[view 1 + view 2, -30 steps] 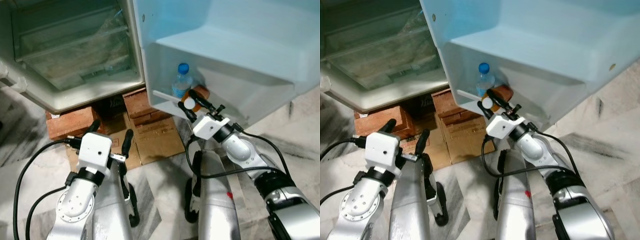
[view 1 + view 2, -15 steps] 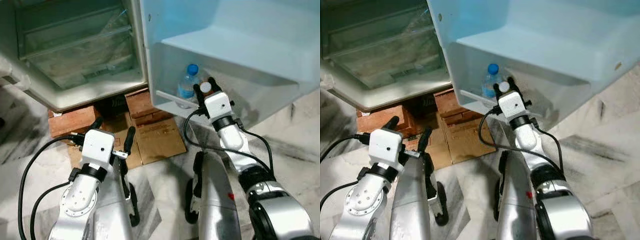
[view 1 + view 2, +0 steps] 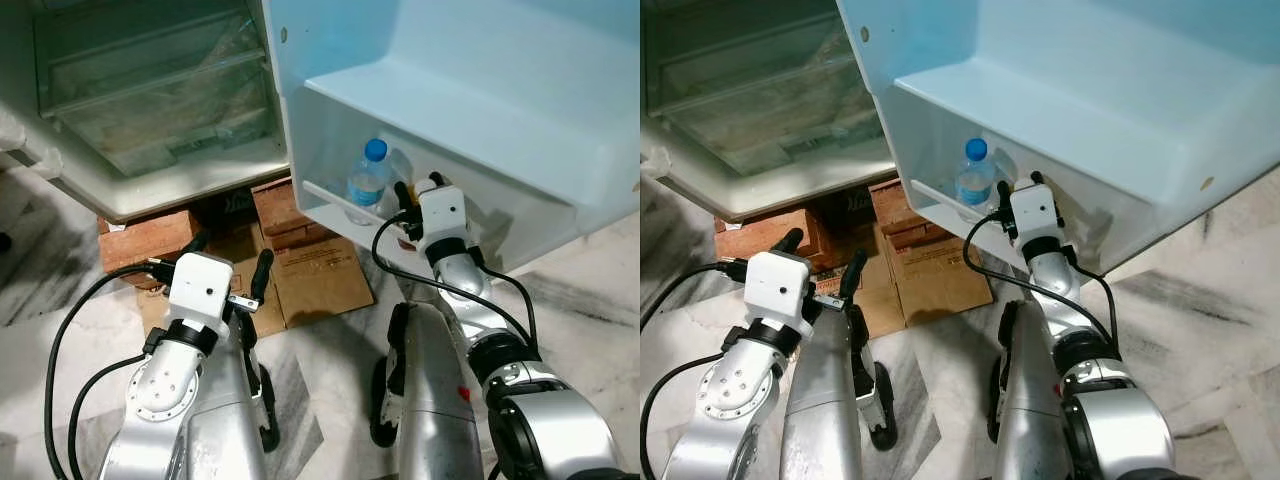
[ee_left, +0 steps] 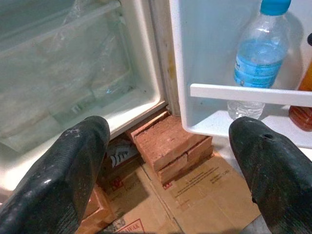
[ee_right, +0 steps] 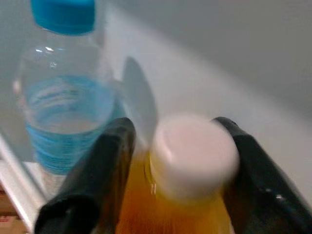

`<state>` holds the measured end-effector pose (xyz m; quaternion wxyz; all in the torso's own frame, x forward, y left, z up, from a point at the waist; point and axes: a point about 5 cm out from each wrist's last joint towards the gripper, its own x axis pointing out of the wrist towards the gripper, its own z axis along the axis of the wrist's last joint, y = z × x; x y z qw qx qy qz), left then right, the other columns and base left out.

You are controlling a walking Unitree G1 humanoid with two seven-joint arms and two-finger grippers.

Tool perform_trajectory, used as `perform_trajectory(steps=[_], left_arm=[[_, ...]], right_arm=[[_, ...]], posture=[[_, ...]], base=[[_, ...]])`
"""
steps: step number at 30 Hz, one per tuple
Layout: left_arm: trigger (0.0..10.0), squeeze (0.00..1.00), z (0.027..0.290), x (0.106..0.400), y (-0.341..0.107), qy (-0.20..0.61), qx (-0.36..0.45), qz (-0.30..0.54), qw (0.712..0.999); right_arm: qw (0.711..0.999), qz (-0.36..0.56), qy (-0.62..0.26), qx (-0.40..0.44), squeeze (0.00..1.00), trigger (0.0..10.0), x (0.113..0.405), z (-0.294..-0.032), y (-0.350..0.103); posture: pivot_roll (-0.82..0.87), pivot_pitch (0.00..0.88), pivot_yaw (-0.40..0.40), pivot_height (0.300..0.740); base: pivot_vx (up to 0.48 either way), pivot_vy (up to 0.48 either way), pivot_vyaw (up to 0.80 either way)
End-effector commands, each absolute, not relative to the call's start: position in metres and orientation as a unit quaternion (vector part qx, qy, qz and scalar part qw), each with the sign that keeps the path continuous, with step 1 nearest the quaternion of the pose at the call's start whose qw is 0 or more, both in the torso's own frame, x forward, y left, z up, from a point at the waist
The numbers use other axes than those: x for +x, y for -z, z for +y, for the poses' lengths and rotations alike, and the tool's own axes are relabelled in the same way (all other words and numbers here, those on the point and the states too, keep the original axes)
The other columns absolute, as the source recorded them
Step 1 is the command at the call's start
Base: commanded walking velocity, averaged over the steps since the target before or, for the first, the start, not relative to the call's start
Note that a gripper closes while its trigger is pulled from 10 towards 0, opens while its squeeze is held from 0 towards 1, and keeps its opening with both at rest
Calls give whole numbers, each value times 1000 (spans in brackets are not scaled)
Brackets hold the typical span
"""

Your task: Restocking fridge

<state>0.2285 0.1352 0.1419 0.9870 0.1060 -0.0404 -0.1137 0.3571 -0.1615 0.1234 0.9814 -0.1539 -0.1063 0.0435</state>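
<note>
Your left gripper (image 3: pixel 228 272) hovered low over the flattened cardboard (image 3: pixel 312 274) on the floor, its fingers (image 4: pixel 68 175) spread apart and grasping nothing. Beyond the cardboard, red bricks (image 4: pixel 168 146) supported the fridge cabinet (image 3: pixel 190 192). Your right gripper (image 5: pixel 170 180) reached into the bottom door shelf (image 4: pixel 253 93), its fingers (image 5: pixel 105 170) closed on either side of the orange juice bottle (image 5: pixel 185 195) just below its white cap (image 5: pixel 192 153). The juice bottle stood just beside the blue-capped water bottle (image 3: pixel 366 182), on the side away from the shelf's hinge-side end.
</note>
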Motion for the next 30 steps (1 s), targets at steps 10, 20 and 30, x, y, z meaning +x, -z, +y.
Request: perform_trajectory(steps=[10, 20, 30], left_arm=[[10000, 0, 135, 241, -126, 100, 128, -12, 987], [10000, 0, 131, 255, -117, 92, 151, -2, 984], [10000, 0, 142, 262, -105, 72, 122, 16, 990]], right_arm=[[970, -160, -50, -174, 1000, 10000, 342, -186, -138], [962, -194, -33, -190, 1000, 10000, 314, -191, -150], [986, -136, -3, -96, 1000, 10000, 269, -187, -136]], posture=[[28, 270, 52, 552], [-12, 207, 65, 552], [-76, 150, 108, 552]], base=[[0, 0, 0], [0, 0, 0], [0, 0, 0]])
